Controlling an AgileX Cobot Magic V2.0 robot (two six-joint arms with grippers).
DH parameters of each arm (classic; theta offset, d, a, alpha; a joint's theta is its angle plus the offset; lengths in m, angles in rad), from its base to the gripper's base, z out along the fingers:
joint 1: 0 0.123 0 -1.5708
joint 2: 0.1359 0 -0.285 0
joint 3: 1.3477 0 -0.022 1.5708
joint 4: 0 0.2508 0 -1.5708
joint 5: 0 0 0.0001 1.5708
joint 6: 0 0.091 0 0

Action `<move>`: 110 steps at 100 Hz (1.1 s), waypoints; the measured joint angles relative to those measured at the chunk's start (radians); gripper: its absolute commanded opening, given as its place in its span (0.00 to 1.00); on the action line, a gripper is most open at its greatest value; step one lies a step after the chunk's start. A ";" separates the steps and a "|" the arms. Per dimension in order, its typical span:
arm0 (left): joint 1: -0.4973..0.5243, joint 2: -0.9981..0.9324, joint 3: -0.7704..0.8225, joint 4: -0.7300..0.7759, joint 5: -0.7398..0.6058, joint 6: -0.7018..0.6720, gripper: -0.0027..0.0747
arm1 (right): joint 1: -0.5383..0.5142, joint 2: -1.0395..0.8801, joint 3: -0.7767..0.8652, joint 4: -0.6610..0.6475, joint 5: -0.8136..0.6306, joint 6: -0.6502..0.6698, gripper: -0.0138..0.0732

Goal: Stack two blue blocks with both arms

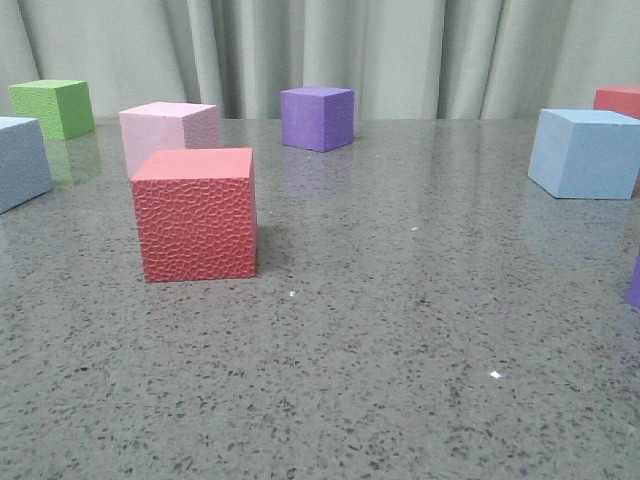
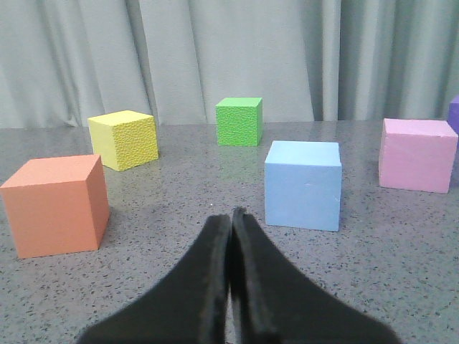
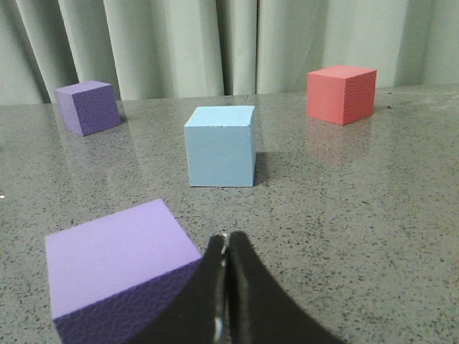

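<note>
Front camera cuts off one blue block [image 1: 20, 160] at the worktop's [image 1: 400, 330] left edge, the other blue block [image 1: 590, 152] sits near the right edge, and neither arm shows there. In the left wrist view, the left gripper [image 2: 231, 215] is pressed closed on nothing, low over the worktop, the left-edge block [image 2: 303, 184] just ahead and clear of it. Right gripper [image 3: 226, 240] is also closed and empty, the other block [image 3: 221, 145] straight ahead, a purple cube [image 3: 118, 261] beside its tips.

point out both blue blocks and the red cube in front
left blue block [image 1: 20, 160], front view, on its front face at the picture's left edge
right blue block [image 1: 590, 158], front view, on its front face
red cube [image 1: 198, 228], front view, on its textured front face
</note>
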 measured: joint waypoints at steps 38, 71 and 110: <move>0.000 0.000 0.000 0.000 0.000 0.000 0.01 | 0.000 0.000 0.000 0.000 0.000 0.000 0.08; 0.000 0.000 0.000 0.000 0.000 0.000 0.01 | 0.000 0.000 0.000 0.000 0.000 0.000 0.08; 0.000 0.000 -0.043 0.000 0.065 0.000 0.01 | 0.000 0.000 -0.038 0.000 0.035 0.000 0.08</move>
